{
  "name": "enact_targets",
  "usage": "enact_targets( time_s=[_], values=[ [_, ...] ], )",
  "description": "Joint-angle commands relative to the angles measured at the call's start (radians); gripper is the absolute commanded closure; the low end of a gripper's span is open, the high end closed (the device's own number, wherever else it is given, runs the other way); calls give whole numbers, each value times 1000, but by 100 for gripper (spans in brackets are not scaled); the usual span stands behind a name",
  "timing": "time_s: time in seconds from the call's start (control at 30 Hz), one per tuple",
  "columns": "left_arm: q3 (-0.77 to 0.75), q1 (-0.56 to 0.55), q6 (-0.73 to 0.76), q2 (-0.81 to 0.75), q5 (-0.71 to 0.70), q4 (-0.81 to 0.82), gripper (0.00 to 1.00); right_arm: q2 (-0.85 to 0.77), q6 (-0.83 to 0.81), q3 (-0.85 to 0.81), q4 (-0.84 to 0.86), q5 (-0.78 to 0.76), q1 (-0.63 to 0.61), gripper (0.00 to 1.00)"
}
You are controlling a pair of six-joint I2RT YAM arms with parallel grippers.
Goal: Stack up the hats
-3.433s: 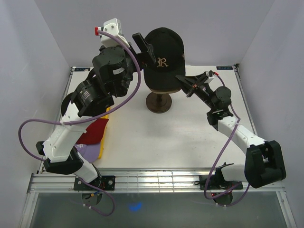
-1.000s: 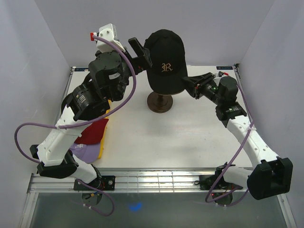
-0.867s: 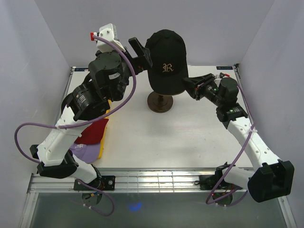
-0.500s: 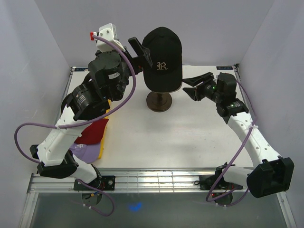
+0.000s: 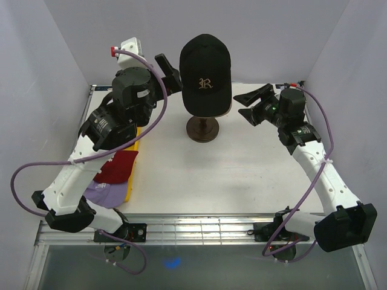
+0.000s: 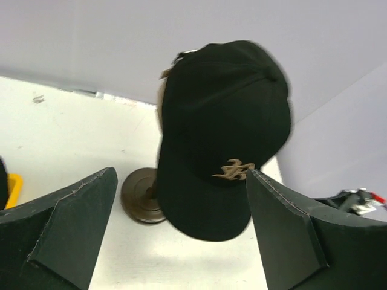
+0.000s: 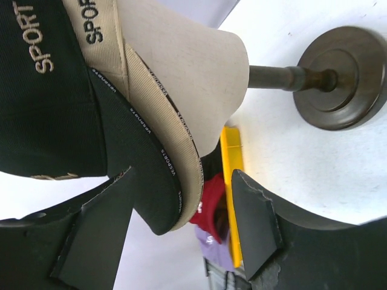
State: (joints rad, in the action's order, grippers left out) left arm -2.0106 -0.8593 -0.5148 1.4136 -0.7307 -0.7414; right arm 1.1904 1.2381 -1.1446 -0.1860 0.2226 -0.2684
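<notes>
At 12 o'clock on the tabletop (image 5: pixel 211 175), a black cap (image 5: pixel 205 72) with a gold emblem sits on a cream dummy head (image 7: pixel 181 78), which is carried by a dark round stand (image 5: pixel 202 128). The head gives the cap a firm round shape, so I judge it serves as the core on which the stack is built. The brim points down toward 6 o'clock and the cap sits nearly straight.

The right wrist view looks at the cap from below. It shows tan bands and another dark layer with the word "SPORT" under the rim, so probably more than one cap is already there, but I cannot count them.

The left hand (image 5: pixel 168 71) is at 9 o'clock from the cap, its fingers spread apart and holding nothing. The right hand (image 5: pixel 247 105) is at 3 o'clock, also spread apart and empty. Neither touches the cap. One hand on each side seems sensible for pulling a cap down evenly.

At 8 o'clock, partly hidden under the left arm, a red cap (image 5: pixel 118 166) and a purple cap (image 5: pixel 106 193) lie on a yellow tray (image 5: pixel 134 172). In my judgement these two are not yet stacked, and the left arm is the nearer one to them.
</notes>
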Motion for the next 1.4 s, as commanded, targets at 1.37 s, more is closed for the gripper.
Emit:
enact_targets(
  time_s=[1.37],
  values=[
    [1030, 1138, -455, -193, 267, -93, 2, -284, -600, 398, 11, 443, 20, 28]
  ],
)
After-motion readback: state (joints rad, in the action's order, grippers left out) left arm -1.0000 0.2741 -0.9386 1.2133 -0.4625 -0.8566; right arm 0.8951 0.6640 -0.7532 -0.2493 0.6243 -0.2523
